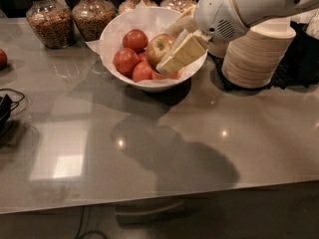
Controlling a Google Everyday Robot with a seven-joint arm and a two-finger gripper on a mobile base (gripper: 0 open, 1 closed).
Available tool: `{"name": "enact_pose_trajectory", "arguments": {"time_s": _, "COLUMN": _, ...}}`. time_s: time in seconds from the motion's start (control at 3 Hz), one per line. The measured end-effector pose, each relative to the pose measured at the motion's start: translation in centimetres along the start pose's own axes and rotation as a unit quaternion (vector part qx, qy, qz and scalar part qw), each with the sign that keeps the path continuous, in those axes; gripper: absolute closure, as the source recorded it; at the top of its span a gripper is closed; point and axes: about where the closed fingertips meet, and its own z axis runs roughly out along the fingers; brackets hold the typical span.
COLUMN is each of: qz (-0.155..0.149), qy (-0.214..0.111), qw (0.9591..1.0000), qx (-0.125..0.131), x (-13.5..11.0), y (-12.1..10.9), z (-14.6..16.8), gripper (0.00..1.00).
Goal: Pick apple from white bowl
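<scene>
The white bowl, lined with crinkled white paper, stands at the back middle of the grey counter. The pale yellow-green apple with a reddish blush sits above the red apples in the bowl's right half. My gripper reaches in from the upper right. One cream finger lies against the apple's right front and the other is behind it, so the gripper is shut on the apple. The white arm body hides the bowl's right rim.
A tall stack of tan disposable bowls stands right of the bowl on a dark mat. Glass jars of grain line the back. A red apple and a black cable are at the left edge.
</scene>
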Motion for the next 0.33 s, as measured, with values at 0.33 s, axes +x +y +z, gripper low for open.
{"name": "enact_pose_trajectory", "arguments": {"time_s": 0.33, "qz": 0.0, "qy": 0.0, "qw": 1.0, "qx": 0.0, "x": 0.0, "y": 0.0, "z": 0.0, "gripper": 1.0}}
